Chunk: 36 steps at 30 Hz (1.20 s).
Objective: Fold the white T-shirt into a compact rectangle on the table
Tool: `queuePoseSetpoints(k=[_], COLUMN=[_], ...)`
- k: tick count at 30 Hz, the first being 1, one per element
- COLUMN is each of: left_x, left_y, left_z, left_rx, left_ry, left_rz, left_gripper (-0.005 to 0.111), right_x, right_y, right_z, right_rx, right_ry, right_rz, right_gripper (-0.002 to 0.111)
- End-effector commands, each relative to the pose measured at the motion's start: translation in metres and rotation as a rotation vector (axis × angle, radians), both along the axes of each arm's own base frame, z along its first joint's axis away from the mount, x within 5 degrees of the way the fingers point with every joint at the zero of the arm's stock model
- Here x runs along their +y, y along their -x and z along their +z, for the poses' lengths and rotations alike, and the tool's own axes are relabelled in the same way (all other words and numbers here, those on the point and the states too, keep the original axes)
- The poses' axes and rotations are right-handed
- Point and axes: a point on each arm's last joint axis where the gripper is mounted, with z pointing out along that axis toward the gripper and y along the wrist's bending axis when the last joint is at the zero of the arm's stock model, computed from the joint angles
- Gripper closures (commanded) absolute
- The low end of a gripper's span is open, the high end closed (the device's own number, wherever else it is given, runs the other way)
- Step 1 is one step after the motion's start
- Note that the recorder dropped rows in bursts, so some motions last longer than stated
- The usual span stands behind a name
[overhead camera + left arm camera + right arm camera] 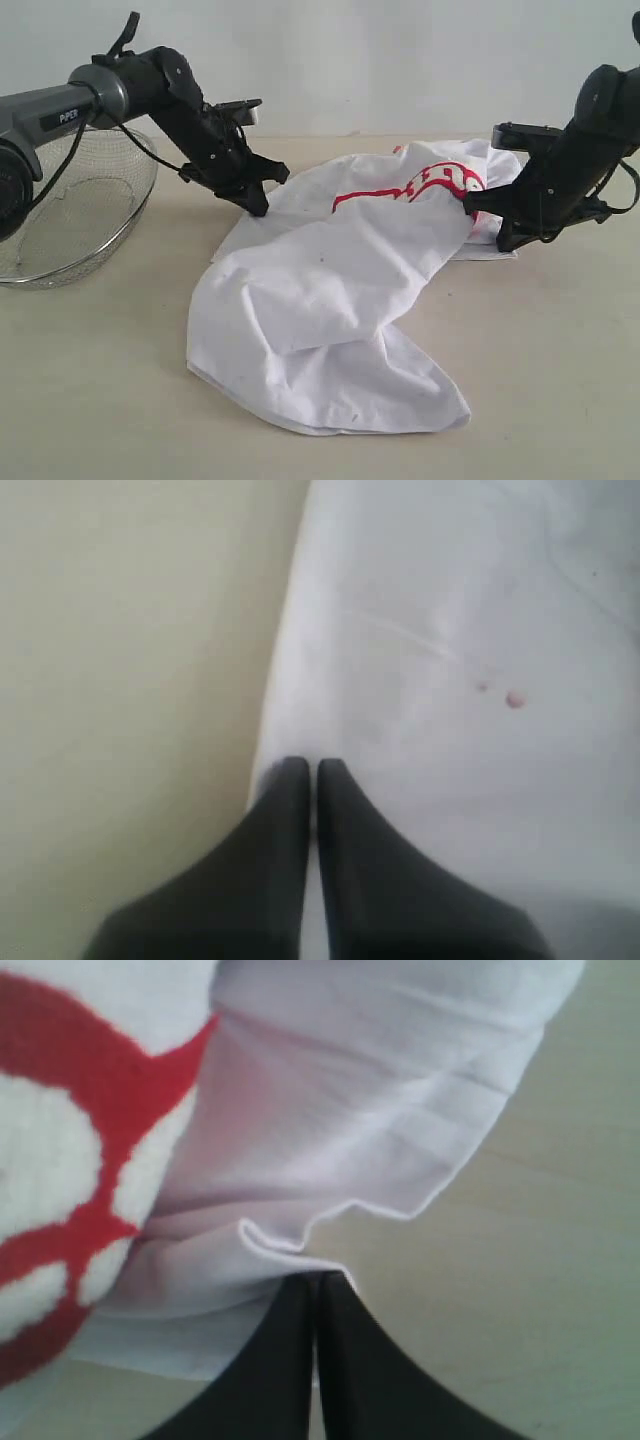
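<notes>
The white T-shirt (330, 290) lies crumpled on the table (90, 380), its red band of lettering (420, 185) turned up at the back right. My left gripper (260, 205) is shut at the shirt's back left edge, which rises to its tips. In the left wrist view the black fingers (285, 810) press together over white cloth (450, 630), close to its border with the table (120, 630). My right gripper (472, 203) is shut on the shirt beside the red print. There the hem (300, 1235) bunches at the closed tips (318, 1278), red lettering (60, 1090) alongside.
A wire mesh bowl (70, 210) stands at the far left, under the left arm. A pale wall runs behind the table. Bare tabletop (560, 380) lies in front of and beside the shirt.
</notes>
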Motion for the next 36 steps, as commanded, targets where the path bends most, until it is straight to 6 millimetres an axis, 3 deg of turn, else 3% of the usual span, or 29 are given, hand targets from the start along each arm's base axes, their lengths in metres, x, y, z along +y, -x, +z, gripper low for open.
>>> queuePoseSetpoints(k=[1, 11, 20, 28, 33, 36], left_x=[0.024, 0.037, 0.035, 0.013, 0.006, 0.000], left_y=[-0.004, -0.010, -0.011, -0.009, -0.007, -0.004], left_z=[-0.009, 0.001, 0.019, 0.034, 0.038, 0.038], left_rx=[0.028, -0.011, -0.042, -0.052, -0.054, -0.050], left_ry=[-0.090, -0.184, -0.142, 0.095, 0.112, 0.130], left_rz=[0.016, 0.052, 0.067, 0.021, 0.002, -0.028], left_gripper=[0.102, 0.102, 0.102, 0.102, 0.102, 0.102], right_x=[-0.008, -0.016, -0.050, -0.040, -0.031, -0.027], right_y=[0.009, 0.008, 0.001, -0.008, -0.011, -0.011], right_z=[-0.016, -0.016, 0.000, 0.011, 0.037, 0.043], right_rx=[0.097, 0.090, 0.063, -0.021, -0.113, -0.125], right_ry=[0.057, 0.119, 0.113, -0.009, -0.106, -0.149], right_rz=[0.039, 0.000, -0.108, -0.130, -0.118, -0.126], right_gripper=[0.108, 0.108, 0.108, 0.108, 0.108, 0.108])
